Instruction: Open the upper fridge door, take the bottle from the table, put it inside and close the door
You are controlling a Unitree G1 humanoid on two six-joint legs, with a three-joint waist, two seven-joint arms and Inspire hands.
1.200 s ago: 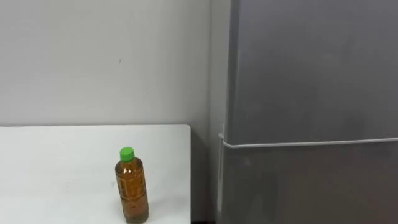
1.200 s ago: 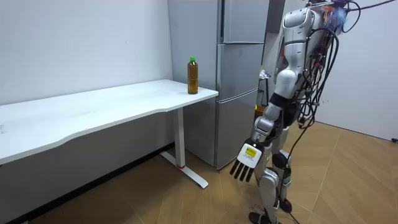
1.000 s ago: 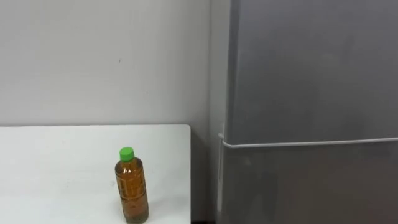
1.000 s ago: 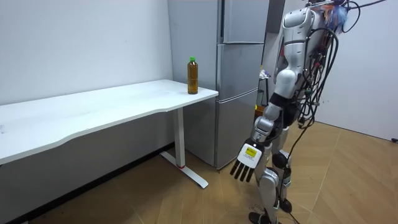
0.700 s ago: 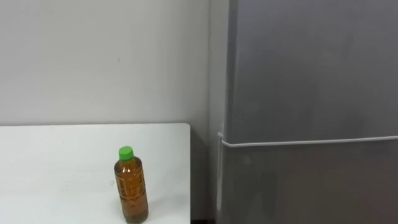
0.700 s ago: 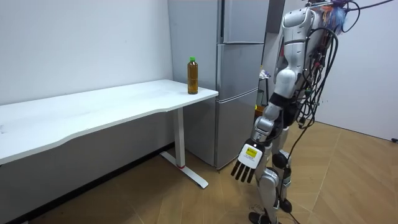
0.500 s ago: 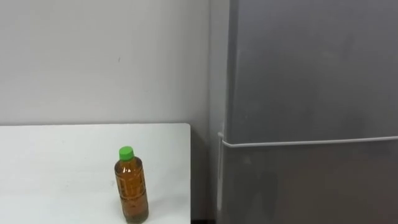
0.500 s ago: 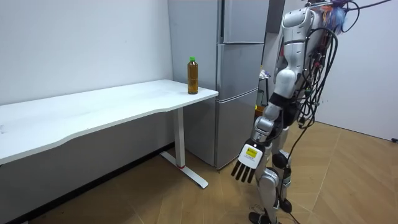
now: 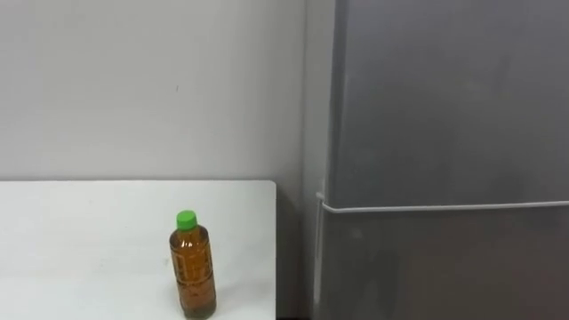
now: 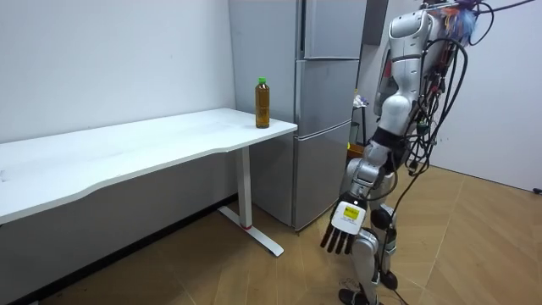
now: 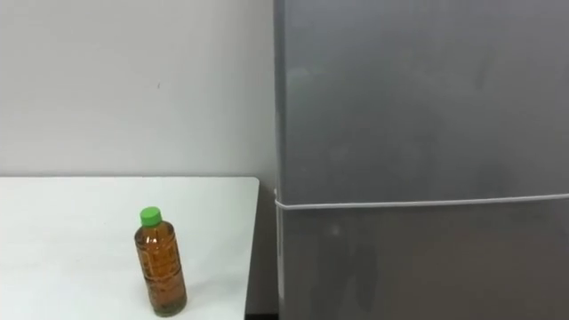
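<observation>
Clear plastic bottle (image 9: 194, 265) of amber liquid with a green cap, upright on the white surface (image 9: 80, 240) near its right edge, just left of the closed grey three-door fridge (image 9: 444, 107). The robot stands before the fridge; its left hand (image 10: 343, 227) hangs low, fingers straight, holding nothing.

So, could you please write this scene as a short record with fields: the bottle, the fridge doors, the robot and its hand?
bottle: upright on the white table, near the corner beside the fridge; green cap, brown liquid
fridge doors: upper, middle and lower doors all closed
left hand: hangs low by the leg, fingers straight, holds nothing
robot: stands in front of the fridge
task state: bottle not yet picked up
</observation>
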